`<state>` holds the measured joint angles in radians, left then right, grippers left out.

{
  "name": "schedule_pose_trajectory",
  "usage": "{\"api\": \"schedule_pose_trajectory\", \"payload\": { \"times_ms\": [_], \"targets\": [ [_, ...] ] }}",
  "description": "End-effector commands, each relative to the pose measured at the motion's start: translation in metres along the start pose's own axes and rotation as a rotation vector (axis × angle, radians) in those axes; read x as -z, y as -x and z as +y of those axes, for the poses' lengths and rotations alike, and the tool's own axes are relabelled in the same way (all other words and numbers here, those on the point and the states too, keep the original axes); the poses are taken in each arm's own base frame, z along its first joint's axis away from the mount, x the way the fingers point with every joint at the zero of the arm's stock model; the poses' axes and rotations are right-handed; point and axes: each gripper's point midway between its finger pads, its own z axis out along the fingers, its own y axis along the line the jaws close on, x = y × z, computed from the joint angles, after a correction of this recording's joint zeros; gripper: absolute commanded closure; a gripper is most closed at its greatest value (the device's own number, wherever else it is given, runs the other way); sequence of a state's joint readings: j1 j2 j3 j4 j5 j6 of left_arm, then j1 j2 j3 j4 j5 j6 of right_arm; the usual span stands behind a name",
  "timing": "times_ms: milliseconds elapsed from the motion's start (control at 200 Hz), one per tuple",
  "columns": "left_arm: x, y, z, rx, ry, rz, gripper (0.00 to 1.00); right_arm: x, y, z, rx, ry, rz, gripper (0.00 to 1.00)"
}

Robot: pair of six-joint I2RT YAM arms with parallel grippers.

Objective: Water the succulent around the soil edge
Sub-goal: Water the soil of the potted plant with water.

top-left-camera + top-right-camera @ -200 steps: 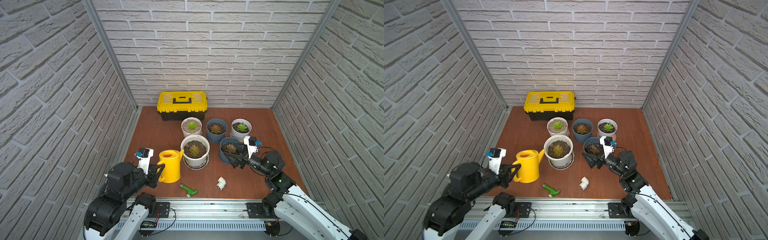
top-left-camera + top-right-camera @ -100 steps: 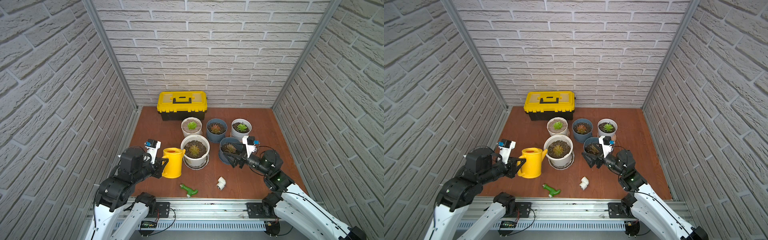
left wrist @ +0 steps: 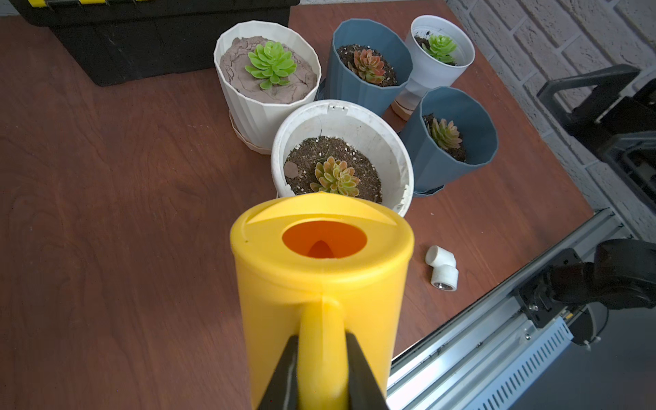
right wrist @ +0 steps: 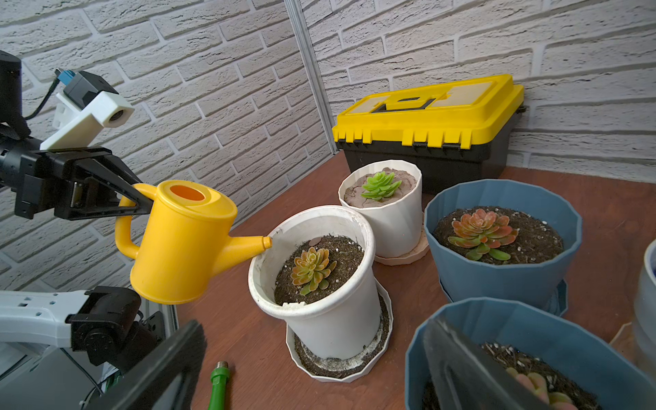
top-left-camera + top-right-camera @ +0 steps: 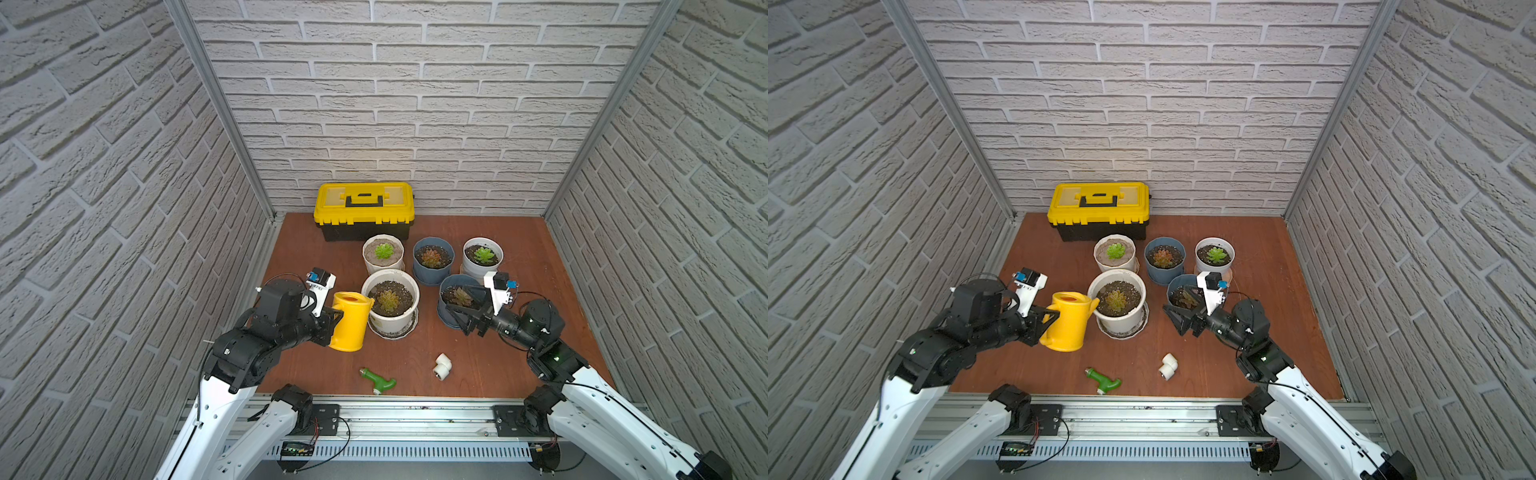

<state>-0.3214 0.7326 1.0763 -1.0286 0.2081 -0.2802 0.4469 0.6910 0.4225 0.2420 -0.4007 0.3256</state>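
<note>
In front of the round white plastic pot (image 5: 392, 323), which holds the yellow-green succulent (image 5: 388, 300): green hose fitting (image 5: 377, 380), white pipe elbow (image 5: 443, 365). Left of pot: left gripper (image 5: 334, 316) clamped on the handle of the yellow plastic watering can (image 5: 351, 330), spout tip at the pot rim. Right of pot: right gripper (image 5: 459, 318), fingers spread wide, empty. Behind pot: yellow-lidded black toolbox (image 5: 365, 212).

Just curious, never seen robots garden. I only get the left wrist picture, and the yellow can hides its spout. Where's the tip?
Observer: The spout of the yellow can ends right at the rim of the big white pot; no water shows.
Visitor: Is the other arm holding anything?
Observer: No. The right gripper is open, one finger over soil in the front blue pot.
Visitor: Anything else I'm missing?
Observer: A green hose fitting lies at the front of the table.
</note>
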Motion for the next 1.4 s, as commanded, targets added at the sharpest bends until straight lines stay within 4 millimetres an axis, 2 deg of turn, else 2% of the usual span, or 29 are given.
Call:
{"api": "schedule_pose_trajectory", "payload": {
  "times_ms": [0, 250, 630, 930, 1395],
  "targets": [
    [0.006, 0.025, 0.005, -0.066, 0.053, -0.055, 1.00, 0.001, 0.016, 0.006, 0.015, 0.013, -0.042, 0.00],
    [-0.002, 0.038, 0.014, -0.121, 0.110, -0.006, 1.00, 0.002, 0.016, 0.006, 0.013, 0.014, -0.043, 0.00],
    [-0.012, 0.072, 0.013, -0.182, 0.122, 0.006, 1.00, 0.004, 0.017, 0.007, 0.014, 0.011, -0.045, 0.00],
    [-0.029, 0.098, -0.002, -0.193, 0.052, 0.001, 1.00, 0.005, 0.017, 0.006, 0.017, 0.008, -0.044, 0.00],
    [-0.049, 0.120, -0.017, -0.240, 0.015, 0.038, 1.00, 0.004, 0.016, 0.006, 0.018, 0.006, -0.040, 0.00]
  ]
}}
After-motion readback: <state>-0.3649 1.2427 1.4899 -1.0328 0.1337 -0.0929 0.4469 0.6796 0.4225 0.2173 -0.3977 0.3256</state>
